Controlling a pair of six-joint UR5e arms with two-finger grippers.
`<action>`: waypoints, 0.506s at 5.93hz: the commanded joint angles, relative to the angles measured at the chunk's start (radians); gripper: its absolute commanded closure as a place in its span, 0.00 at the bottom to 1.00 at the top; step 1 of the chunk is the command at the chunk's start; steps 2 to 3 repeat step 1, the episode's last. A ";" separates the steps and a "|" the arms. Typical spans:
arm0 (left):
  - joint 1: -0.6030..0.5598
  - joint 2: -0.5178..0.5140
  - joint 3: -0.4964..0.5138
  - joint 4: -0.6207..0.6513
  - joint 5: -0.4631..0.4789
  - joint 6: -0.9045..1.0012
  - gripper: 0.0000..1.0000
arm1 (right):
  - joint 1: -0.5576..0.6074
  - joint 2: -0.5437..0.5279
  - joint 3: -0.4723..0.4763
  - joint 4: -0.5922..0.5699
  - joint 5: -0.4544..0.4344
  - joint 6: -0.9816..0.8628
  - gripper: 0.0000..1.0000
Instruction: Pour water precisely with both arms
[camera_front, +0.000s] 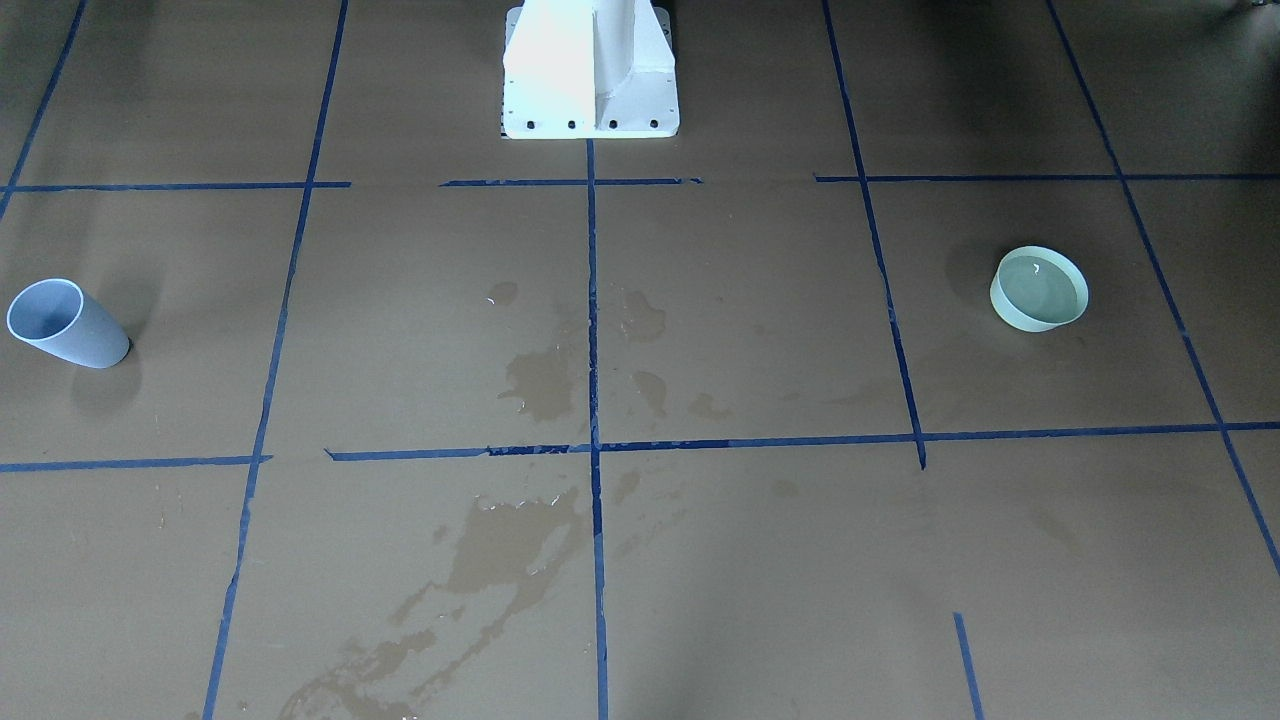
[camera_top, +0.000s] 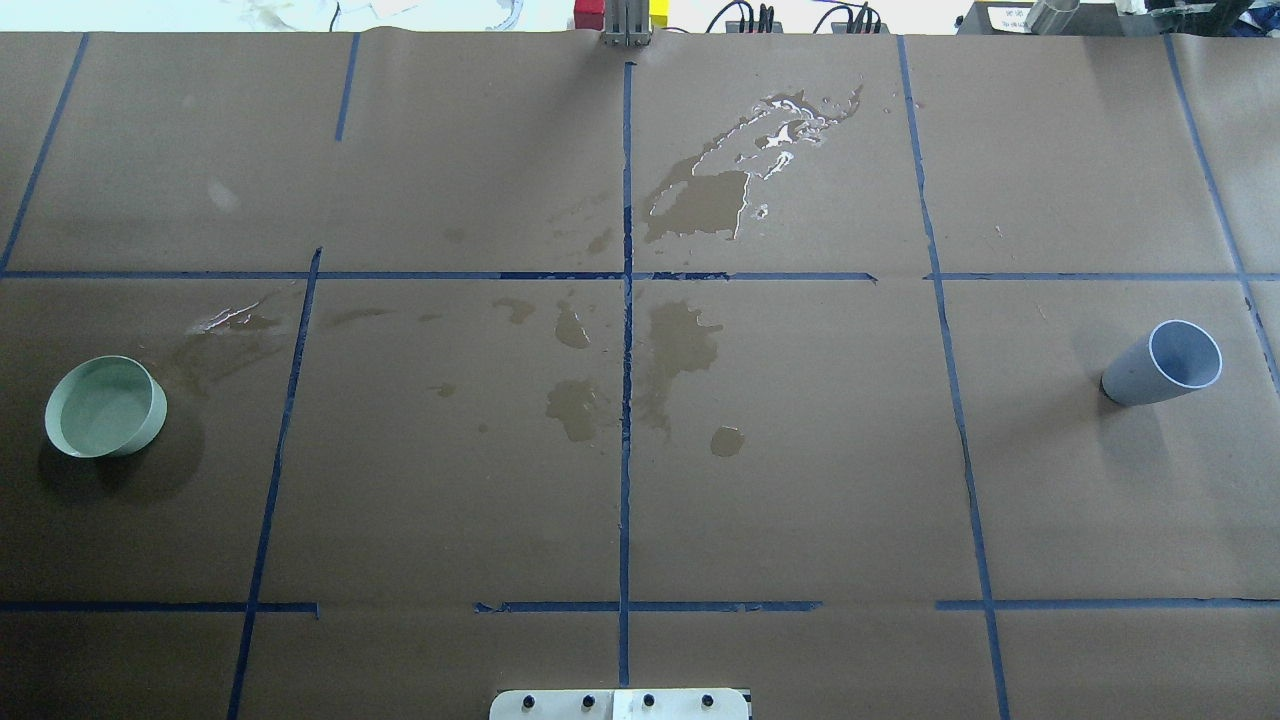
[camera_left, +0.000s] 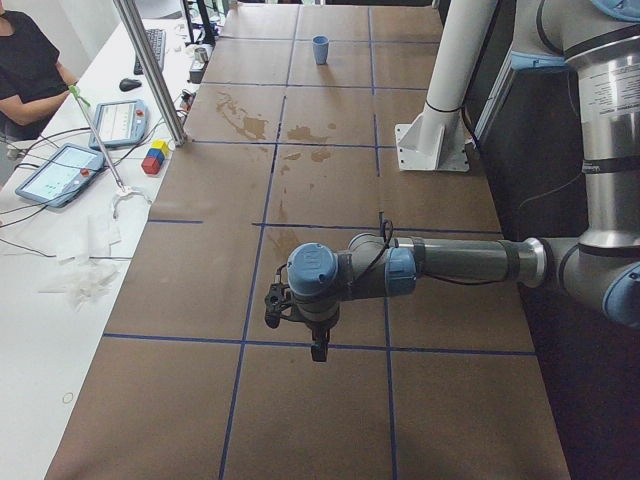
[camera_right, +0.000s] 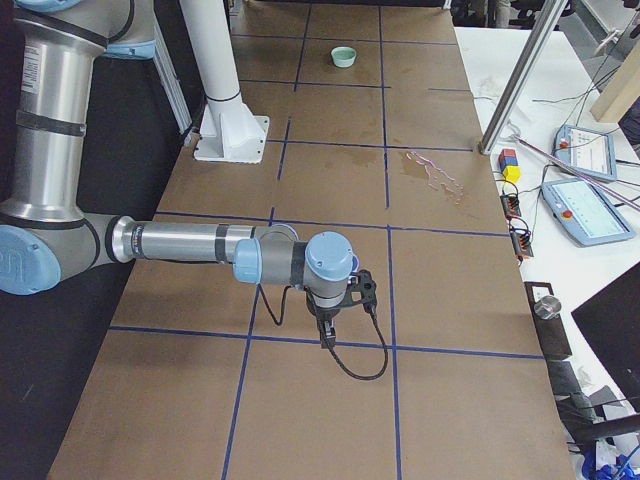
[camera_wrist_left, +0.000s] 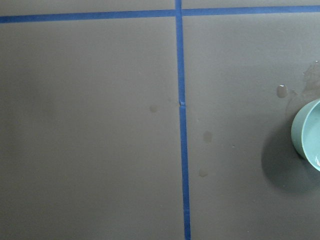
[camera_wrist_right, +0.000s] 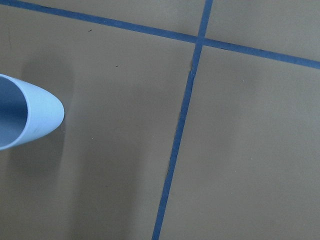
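Observation:
A pale green bowl stands on the brown paper on my left side; it also shows in the overhead view and at the right edge of the left wrist view. Water lies in it as a faint sheen. A light blue cup stands on my right side, its open mouth toward the cameras, and shows in the right wrist view. My left gripper and right gripper hang high above the table and show only in the side views; I cannot tell whether they are open or shut.
Dark wet stains spread over the table's middle and far half. The white pedestal stands at the robot's edge. Blue tape lines divide the paper. A metal post and tablets stand on the operators' side.

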 joint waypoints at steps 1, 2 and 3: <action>0.002 0.008 -0.006 0.007 0.006 -0.002 0.00 | -0.001 0.001 -0.009 0.003 0.000 0.000 0.00; 0.002 0.008 -0.006 0.007 0.006 -0.002 0.00 | -0.001 0.001 -0.009 0.003 0.000 0.000 0.00; 0.002 0.008 -0.006 0.007 0.006 -0.002 0.00 | -0.001 0.001 -0.009 0.003 0.000 0.000 0.00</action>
